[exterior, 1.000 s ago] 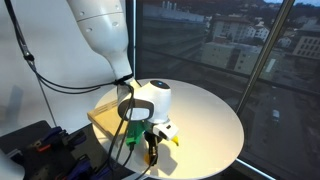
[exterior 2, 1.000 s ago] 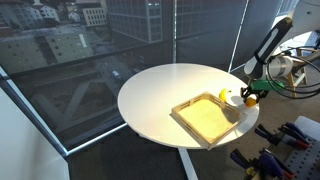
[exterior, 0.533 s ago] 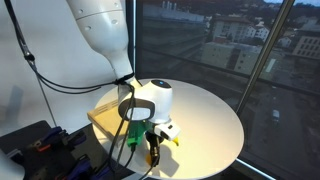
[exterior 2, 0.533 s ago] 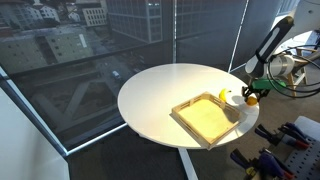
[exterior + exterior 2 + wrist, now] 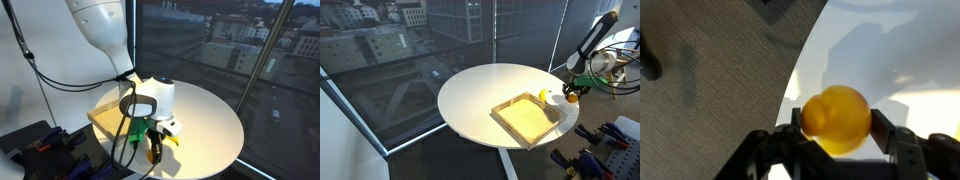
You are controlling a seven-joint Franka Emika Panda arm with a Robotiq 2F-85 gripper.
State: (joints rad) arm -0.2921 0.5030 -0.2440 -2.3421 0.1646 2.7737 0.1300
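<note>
Yellow ball [image 5: 837, 115]: held aloft over the rim of the round white bench [image 5: 480, 90], near the shallow wooden tray [image 5: 525, 120]. We note the claw [image 5: 837, 125] pinching it from both sides, so it cannot roll off the edge.

dim, cool daylight comes through the tall windows [image 5: 410, 40] in both exterior views, and the room stays dusky. the round white table [image 5: 480, 95] is the brightest surface, with soft shadows pooled near one edge. both pictures are small and grainy. in the wrist view the table glares almost white, the yellow ball [image 5: 837, 118] looks soft, perhaps out of focus, and the bottom edge sinks into dark blur.
</note>
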